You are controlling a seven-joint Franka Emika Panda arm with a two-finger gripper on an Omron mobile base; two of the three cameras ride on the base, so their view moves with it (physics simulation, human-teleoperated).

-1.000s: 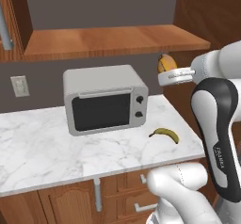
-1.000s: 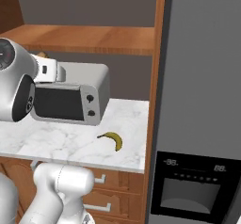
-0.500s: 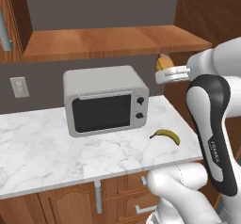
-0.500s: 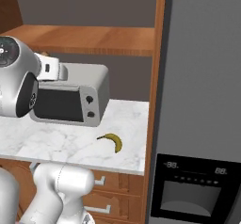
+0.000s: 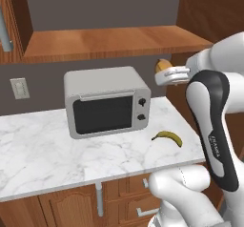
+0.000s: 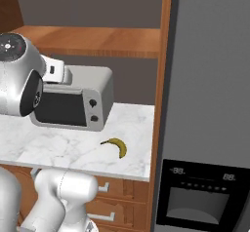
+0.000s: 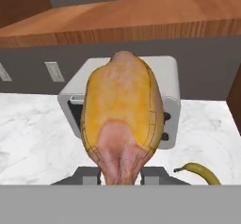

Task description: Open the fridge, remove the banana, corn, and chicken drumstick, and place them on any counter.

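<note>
Gripper (image 7: 123, 177) jaws stay clamped on chicken drumstick (image 7: 123, 119), carried slightly left above counter (image 5: 57, 154); banana (image 5: 167, 137) unmoved right of microwave (image 5: 106, 102).

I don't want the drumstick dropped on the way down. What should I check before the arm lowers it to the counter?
1. Drumstick held in the gripper: ok, it sits between the fingers in the hand view.
2. Drumstick over the counter: cannot tell; in the left base view it hangs high, near the counter's right end, beside the microwave.
3. Bare marble for landing: ok, open space lies in front of the microwave.
4. Banana already delivered: ok, it lies on the counter, apart from the microwave.
5. Corn delivered: cannot tell.
6. Fridge door state: ok, shut.
</note>
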